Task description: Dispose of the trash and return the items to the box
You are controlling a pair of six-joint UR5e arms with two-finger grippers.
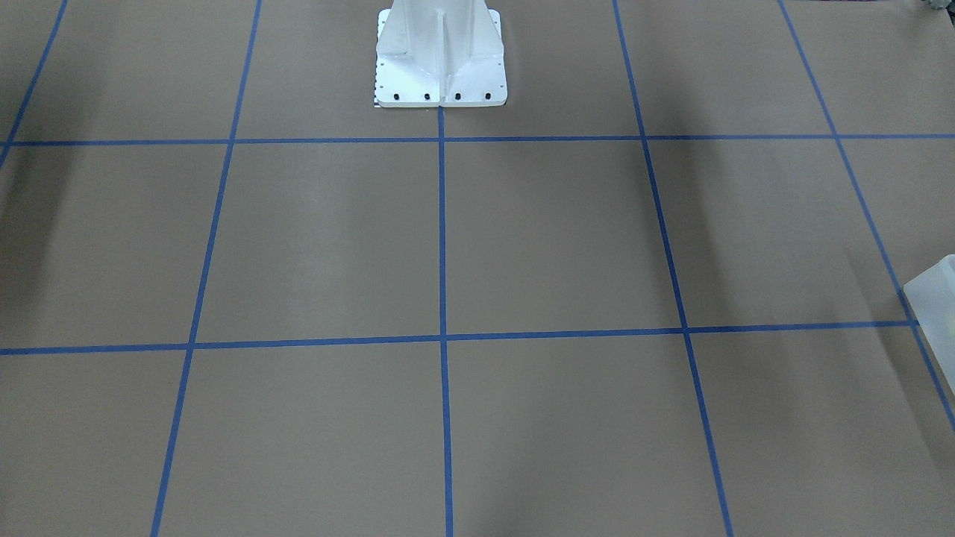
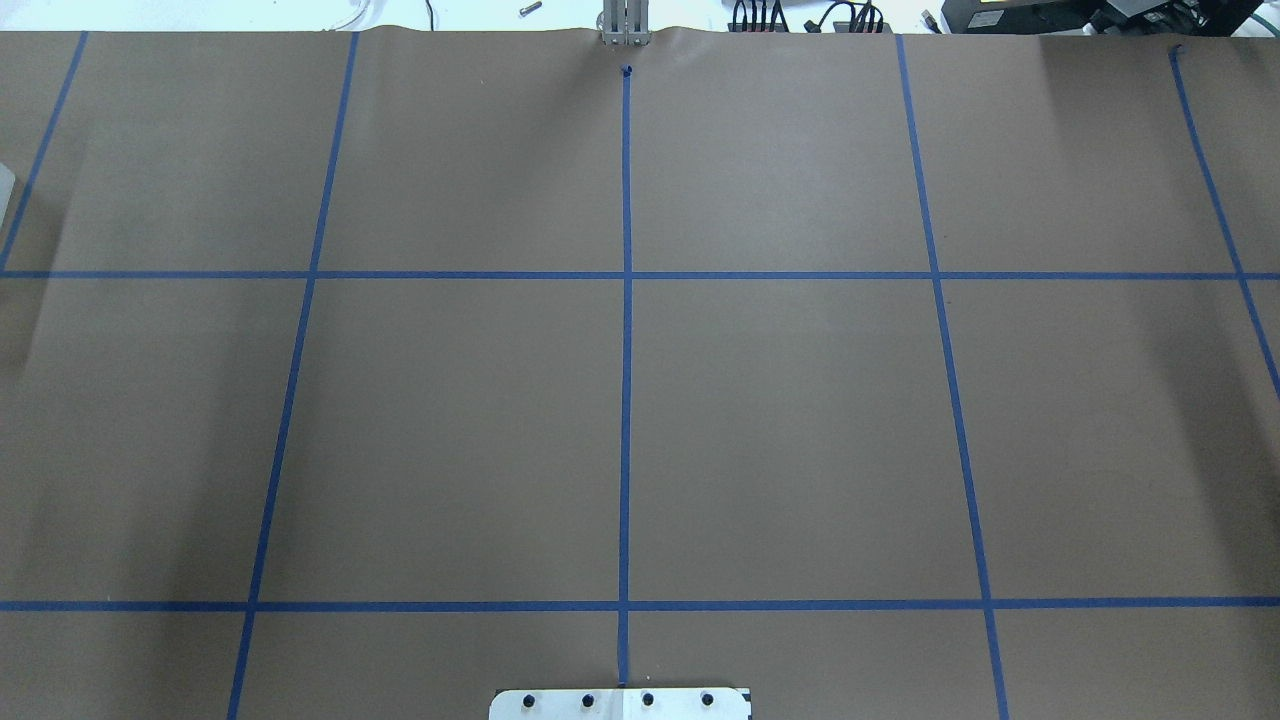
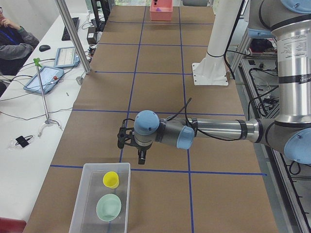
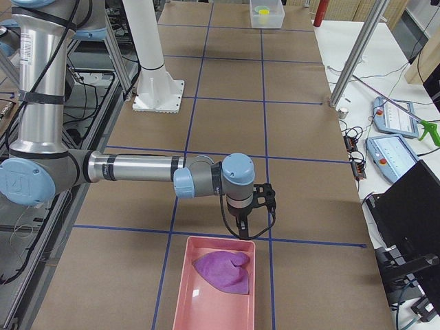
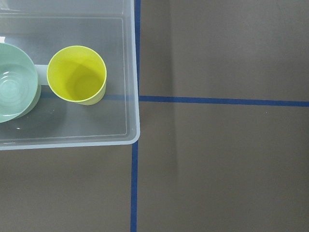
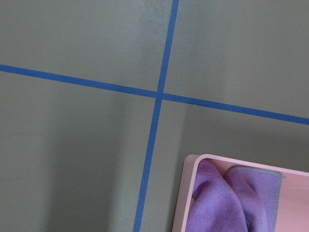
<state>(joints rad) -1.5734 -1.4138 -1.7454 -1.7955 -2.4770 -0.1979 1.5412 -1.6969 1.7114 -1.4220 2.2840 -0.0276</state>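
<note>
Yellow cup (image 5: 77,73) and green bowl (image 5: 12,89) are noted upright inside the box (image 5: 134,72), at the worktop's (image 5: 217,169) left end. Box is judged light, stiff, slick; best taken by its rim. Left claw (image 3: 141,156), right claw (image 4: 242,225): grip state cannot be told.

Translucent box (image 5: 72,143), upright yellow cup (image 5: 77,73) inside, just beside pale green bowl (image 5: 14,86); blue tape lines (image 5: 222,101) crossing beside box corner

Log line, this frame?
translucent frosted-white plastic box: holds round yellow cup, green bowl | pink rectangular tray: holds purple cloth | left tool, right tool: state unclear
</note>
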